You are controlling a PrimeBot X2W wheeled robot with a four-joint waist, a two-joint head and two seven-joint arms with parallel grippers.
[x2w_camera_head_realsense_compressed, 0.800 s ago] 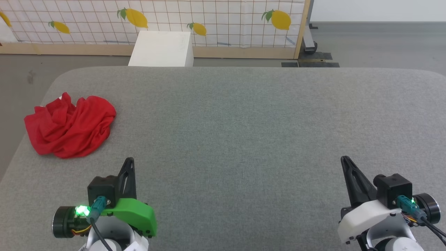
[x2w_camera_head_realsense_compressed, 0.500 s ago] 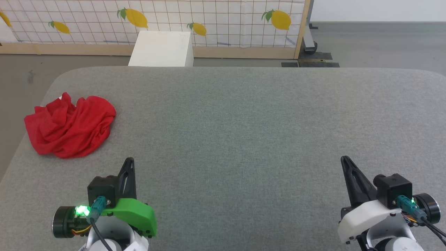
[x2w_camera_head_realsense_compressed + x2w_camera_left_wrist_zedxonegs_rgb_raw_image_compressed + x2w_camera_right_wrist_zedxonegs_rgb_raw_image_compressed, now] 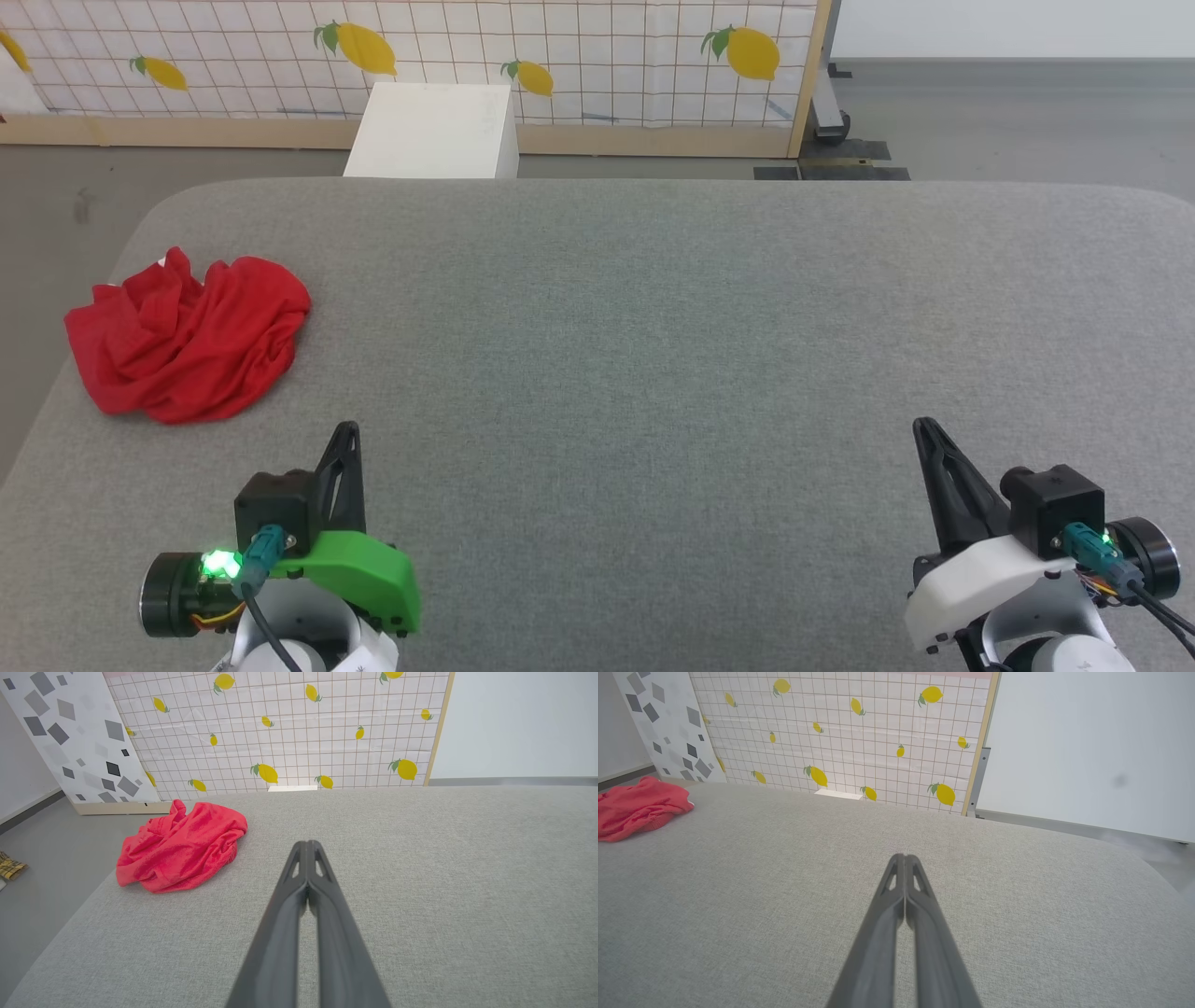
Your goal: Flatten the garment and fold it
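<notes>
The garment is a crumpled heap of bright red fabric near the left edge of the grey table. It also lies ahead and to the left in the left wrist view, garment, and at the far left edge of the right wrist view, garment. My left gripper hovers at the lower left, shut and empty, well short of the heap and to its right. My right gripper sits at the lower right, shut and empty, far from the fabric. In each wrist view the fingers press together: left gripper, right gripper.
A white box stands on the floor just behind the table's far edge. A lemon-print grid panel with a wooden frame lines the back. A metal stand base sits at the back right. The table's left edge drops to grey floor.
</notes>
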